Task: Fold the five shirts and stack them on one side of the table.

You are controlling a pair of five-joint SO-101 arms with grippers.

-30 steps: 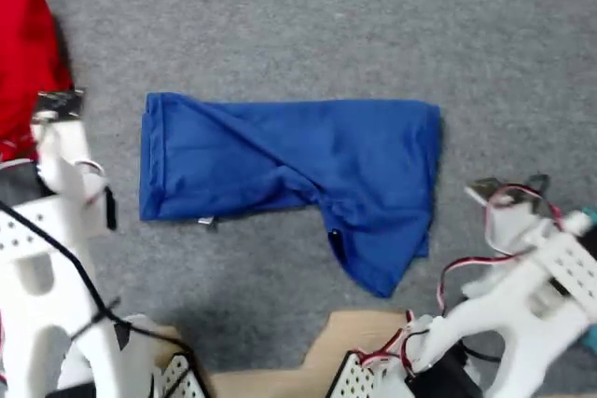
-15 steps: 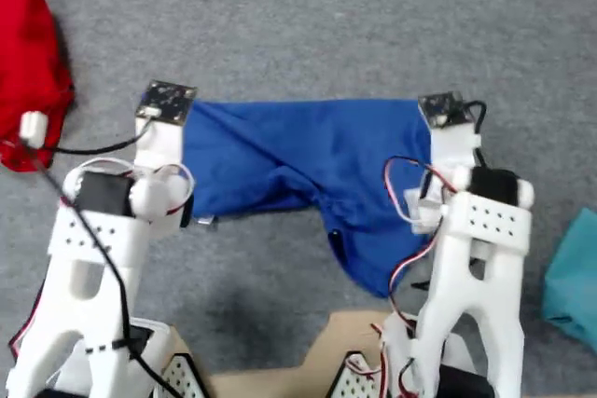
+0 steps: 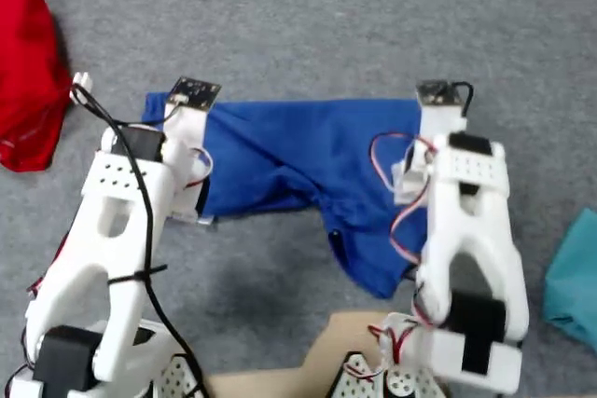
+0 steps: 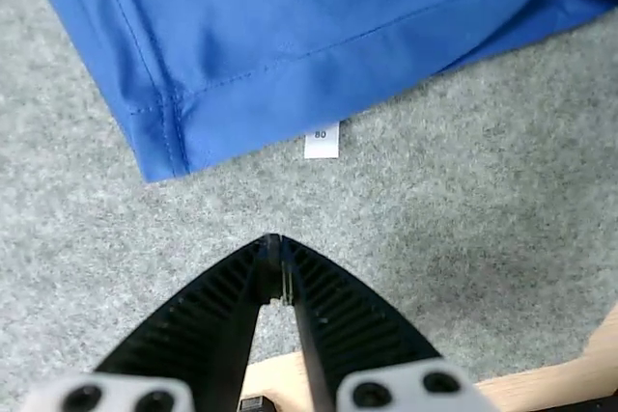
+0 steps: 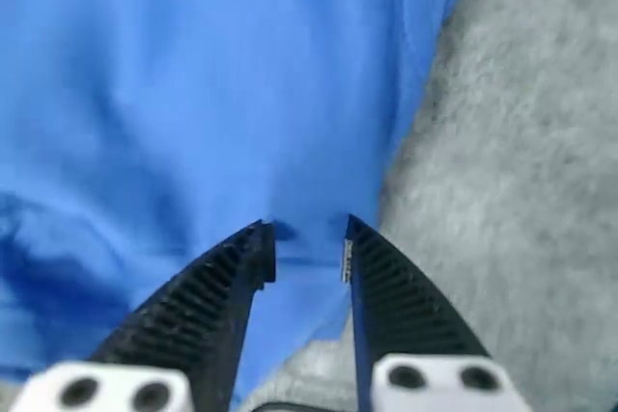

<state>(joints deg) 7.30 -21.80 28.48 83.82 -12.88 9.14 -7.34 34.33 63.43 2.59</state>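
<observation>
A blue shirt (image 3: 308, 151) lies partly folded in the middle of the grey table, with a loose flap hanging toward the front. My left arm (image 3: 131, 193) stands over its left end. In the left wrist view my left gripper (image 4: 276, 246) is shut and holds nothing. It hovers over bare cloth just off the blue shirt's (image 4: 290, 26) hemmed corner and its white label (image 4: 322, 140). My right arm (image 3: 462, 193) stands over the right end. My right gripper (image 5: 307, 238) is slightly open above the blue shirt (image 5: 193, 74), close to its right edge.
A red shirt (image 3: 28, 72) lies bunched at the far left edge. A teal shirt (image 3: 574, 272) shows at the right edge. A wooden board (image 3: 359, 337) sits at the table's front between the arm bases. Grey table (image 3: 326, 25) stretches behind the shirt.
Both arms have swung in from the left edge and the front right to stand over the two ends of the blue shirt. The teal shirt has come into sight at the right.
</observation>
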